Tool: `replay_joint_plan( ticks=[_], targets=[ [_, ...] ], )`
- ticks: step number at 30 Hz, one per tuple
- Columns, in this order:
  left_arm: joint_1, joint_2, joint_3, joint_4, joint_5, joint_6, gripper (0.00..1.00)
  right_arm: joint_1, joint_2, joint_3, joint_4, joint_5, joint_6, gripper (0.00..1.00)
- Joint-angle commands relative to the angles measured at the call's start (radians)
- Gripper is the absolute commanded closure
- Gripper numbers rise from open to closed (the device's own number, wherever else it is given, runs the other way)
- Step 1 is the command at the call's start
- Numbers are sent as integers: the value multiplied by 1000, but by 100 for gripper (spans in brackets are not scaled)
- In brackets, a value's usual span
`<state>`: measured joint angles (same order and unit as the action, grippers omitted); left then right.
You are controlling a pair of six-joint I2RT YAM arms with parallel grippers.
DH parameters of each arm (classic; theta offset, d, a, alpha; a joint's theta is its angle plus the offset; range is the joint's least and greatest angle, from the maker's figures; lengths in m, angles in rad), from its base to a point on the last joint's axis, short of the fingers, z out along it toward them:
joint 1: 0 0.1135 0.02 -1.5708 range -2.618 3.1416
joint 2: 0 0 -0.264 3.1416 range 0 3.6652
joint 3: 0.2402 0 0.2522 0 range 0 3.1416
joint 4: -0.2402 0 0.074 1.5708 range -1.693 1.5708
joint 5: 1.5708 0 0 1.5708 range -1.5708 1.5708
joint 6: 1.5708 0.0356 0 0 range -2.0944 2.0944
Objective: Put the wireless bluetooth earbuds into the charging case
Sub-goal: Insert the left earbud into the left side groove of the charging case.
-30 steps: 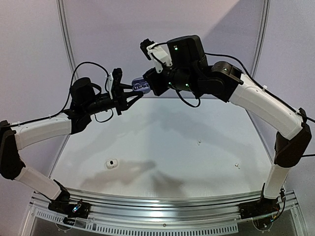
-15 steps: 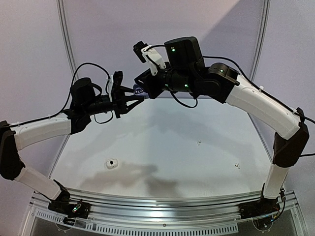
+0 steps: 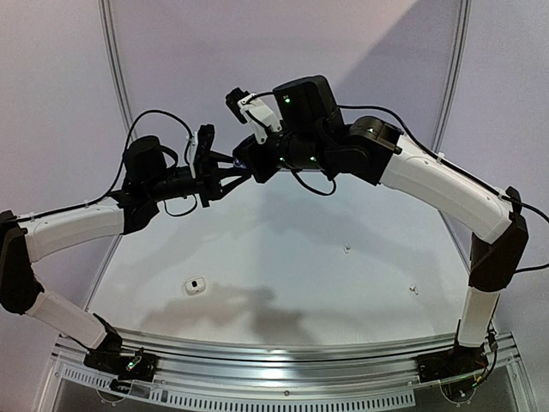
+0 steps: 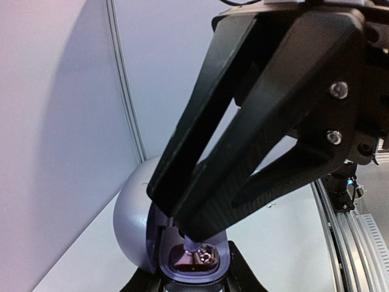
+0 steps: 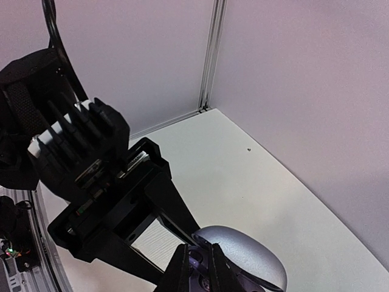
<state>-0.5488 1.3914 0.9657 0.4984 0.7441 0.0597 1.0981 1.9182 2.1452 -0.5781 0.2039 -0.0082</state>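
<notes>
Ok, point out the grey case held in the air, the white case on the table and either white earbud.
grey case (image 4: 129, 213): left wrist view, on its open lid.
white case (image 3: 195, 287): top view, on its middle.
white earbud (image 3: 346, 249): top view, on the whole speck.

Readable text: none in any view.
Charging case (image 4: 135, 222): plain grey shell, no lettering that can be read.
Left arm (image 3: 77, 227): white and black covers, no brand or number legible.
Right arm (image 3: 437, 184): the same, nothing legible.
Counter (image 3: 343, 292): no readable label or sign.
</notes>
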Motion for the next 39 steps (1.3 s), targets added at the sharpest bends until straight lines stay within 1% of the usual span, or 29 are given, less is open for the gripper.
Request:
replay_joint_plan(
  ticks=[1, 7, 11, 18, 22, 25, 30, 35, 39],
  targets=[
    [-1, -24, 13, 21, 14, -12, 100, -5, 30, -18, -44, 15, 4, 89],
    [0, -25, 11, 28, 8, -13, 100, -5, 30, -34, -69, 22, 3, 90],
    [1, -26, 9, 34, 4, -28, 100, -5, 11, -66, -70, -2, 3, 91],
    [3, -28, 1, 50, 59, -23, 100, -6, -15, -84, -71, -3, -2, 90],
    [0, -27, 1, 79, 140, -16, 100, -7, -9, -81, -31, -30, -6, 89],
    [-2, -28, 1, 102, 181, -36, 100, -6, 0, -70, 1, -62, -9, 89],
    [-2, -28, 1, 112, 182, -53, 100, -7, 5, -72, 4, -100, -5, 89],
    [-2, -28, -2, 131, 232, -57, 100, -7, 7, -73, 25, -110, -7, 89],
    [-1, -32, -4, 150, 239, -89, 100, -7, 11, -75, 19, -130, -14, 88]
  ],
)
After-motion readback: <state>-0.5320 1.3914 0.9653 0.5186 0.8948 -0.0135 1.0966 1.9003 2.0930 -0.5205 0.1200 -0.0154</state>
